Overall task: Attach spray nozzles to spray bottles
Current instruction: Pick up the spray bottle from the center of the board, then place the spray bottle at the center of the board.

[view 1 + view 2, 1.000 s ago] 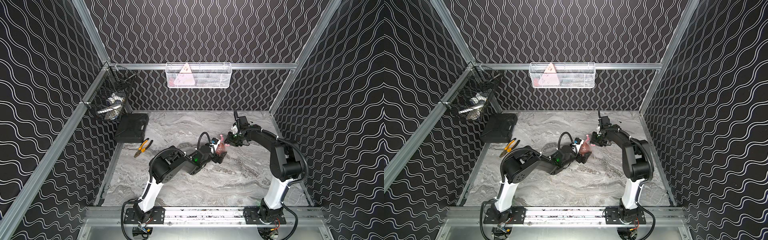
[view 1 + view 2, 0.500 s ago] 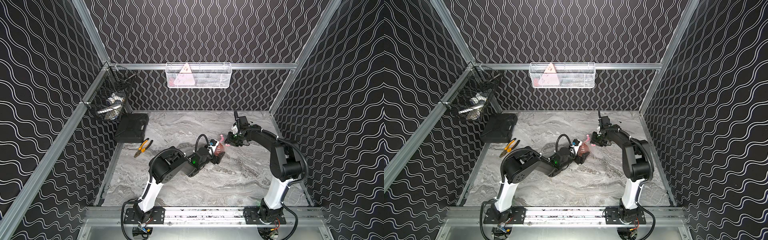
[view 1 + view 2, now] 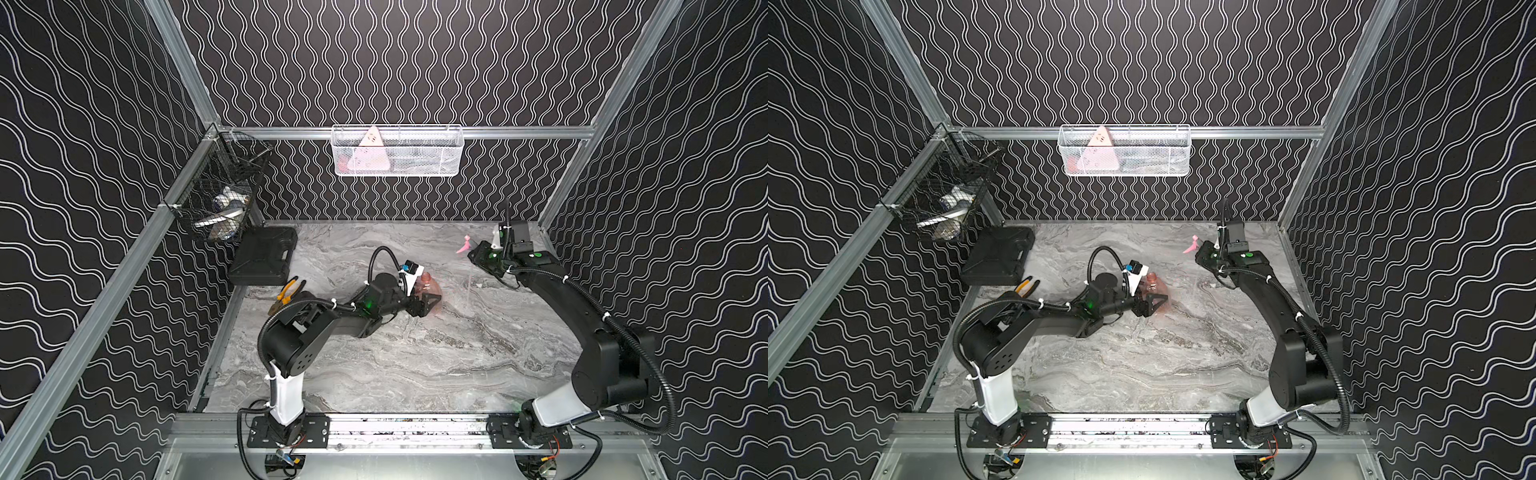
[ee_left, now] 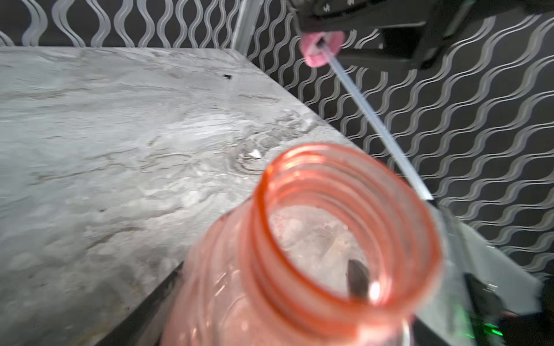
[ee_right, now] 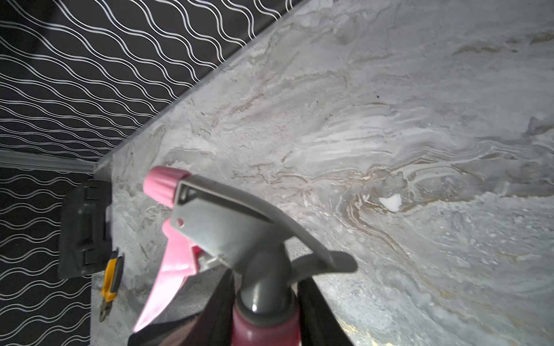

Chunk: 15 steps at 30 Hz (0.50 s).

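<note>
Down by the near rail, the left arm (image 3: pixel 328 328) sits low with its elbow folded, and the forearm stretches out over the marble table (image 3: pixel 395 374) to the middle. The left gripper (image 3: pixel 428 306) brackets the belly of the translucent pink spray bottle (image 3: pixel 433 291) with a finger on each side. The jaws are partly parted, and I cannot tell whether they press the plastic. In the left wrist view the bottle's threaded mouth gapes open towards the camera.

On the right side, the right arm (image 3: pixel 582 320) arches up and reaches for the far right corner. The right gripper (image 5: pixel 265 302) is clenched on the collar of the spray nozzle (image 5: pixel 233 233), which is held up off the table. Its thin tube (image 4: pixel 377 125) hangs free, clear of the bottle's mouth.

Further back on the left edge lie yellow-handled pliers (image 3: pixel 289 291) beside a black case (image 3: pixel 266 257). Above them, a black wire basket (image 3: pixel 195 187) on the left wall holds pale items too small to name. On the back wall, a white mesh basket (image 3: pixel 424 162) holds a pale pink triangular plate (image 3: pixel 368 156) standing on edge.
</note>
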Each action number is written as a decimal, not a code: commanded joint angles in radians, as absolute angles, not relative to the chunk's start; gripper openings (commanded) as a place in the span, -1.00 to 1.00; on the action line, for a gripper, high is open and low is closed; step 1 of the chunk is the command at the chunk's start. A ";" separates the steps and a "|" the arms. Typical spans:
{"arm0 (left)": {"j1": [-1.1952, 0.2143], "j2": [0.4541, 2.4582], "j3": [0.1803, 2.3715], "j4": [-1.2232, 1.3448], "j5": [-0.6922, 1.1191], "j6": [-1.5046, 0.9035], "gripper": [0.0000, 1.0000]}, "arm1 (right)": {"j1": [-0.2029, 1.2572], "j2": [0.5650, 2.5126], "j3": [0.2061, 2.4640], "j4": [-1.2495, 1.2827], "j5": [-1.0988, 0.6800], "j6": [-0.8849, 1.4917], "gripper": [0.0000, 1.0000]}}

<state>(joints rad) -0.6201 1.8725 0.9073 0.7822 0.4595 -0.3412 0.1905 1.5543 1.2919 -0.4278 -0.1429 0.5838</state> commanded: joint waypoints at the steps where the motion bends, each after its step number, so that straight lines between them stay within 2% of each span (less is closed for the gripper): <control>1: -0.616 1.838 0.965 0.556 0.565 -0.304 0.61 | 0.191 1.570 1.356 -0.512 -0.139 0.601 -0.35; 6: -0.622 1.864 1.088 0.303 0.662 -0.231 0.47 | 0.202 1.469 1.305 -0.445 0.001 0.568 -0.34; 9: -0.621 1.877 1.124 0.291 0.750 -0.276 0.38 | 0.208 1.383 1.222 -0.273 0.002 0.584 -0.33; 15: -0.622 1.855 1.109 0.332 0.776 -0.317 0.28 | 0.234 1.316 1.144 -0.050 0.001 0.646 -0.33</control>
